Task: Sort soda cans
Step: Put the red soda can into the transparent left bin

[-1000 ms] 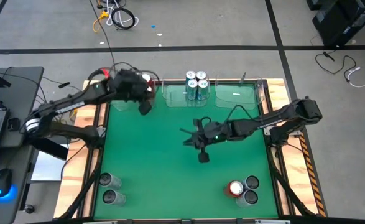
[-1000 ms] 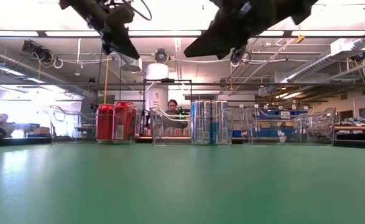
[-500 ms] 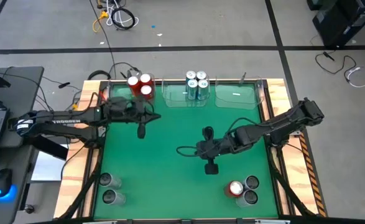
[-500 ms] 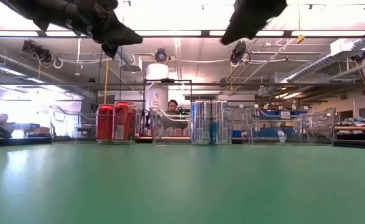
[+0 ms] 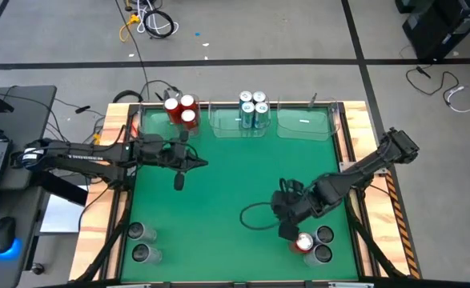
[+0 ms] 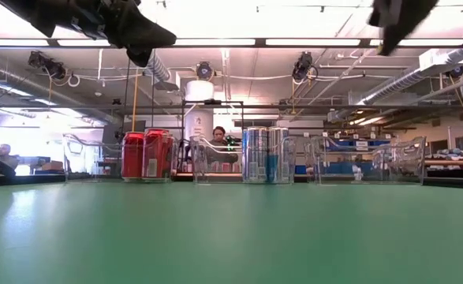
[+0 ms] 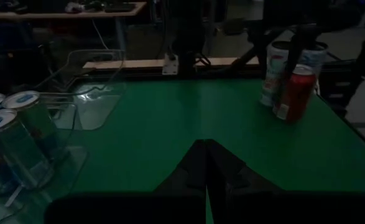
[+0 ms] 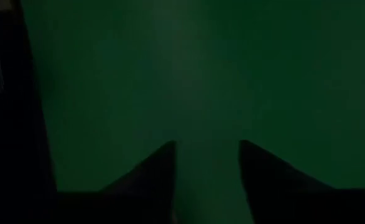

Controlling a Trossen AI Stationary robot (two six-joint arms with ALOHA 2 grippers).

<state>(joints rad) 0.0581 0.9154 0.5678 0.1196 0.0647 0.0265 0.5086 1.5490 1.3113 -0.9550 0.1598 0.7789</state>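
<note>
My left gripper (image 5: pixel 201 165) hangs shut over the table's left middle, pointing toward the right edge; in its wrist view (image 7: pixel 205 152) nothing is between the fingers. My right gripper (image 5: pixel 287 229) hovers open at the near right, just left of a red can (image 5: pixel 303 242) that stands on its base with two grey cans (image 5: pixel 323 234). Its wrist view (image 8: pixel 207 146) shows only green table between the fingers. Three red cans (image 5: pixel 182 107) stand in the far left bin. Several blue cans (image 5: pixel 253 104) stand in the middle bin. Two grey cans (image 5: pixel 142 242) stand at the near left.
A clear bin (image 5: pixel 307 124) at the far right holds nothing. Wooden rails (image 5: pixel 361 128) edge the green table. A laptop and a mouse (image 5: pixel 2 240) lie on a side desk to the left. People sit in the room beyond the bins (image 6: pixel 219 136).
My left gripper has drawn back from the far left bin toward the table's middle, levelling out; the red cans in that bin now show. My right gripper has swung from the table's centre toward the near right corner, ending beside the red can, tipped steeply down.
</note>
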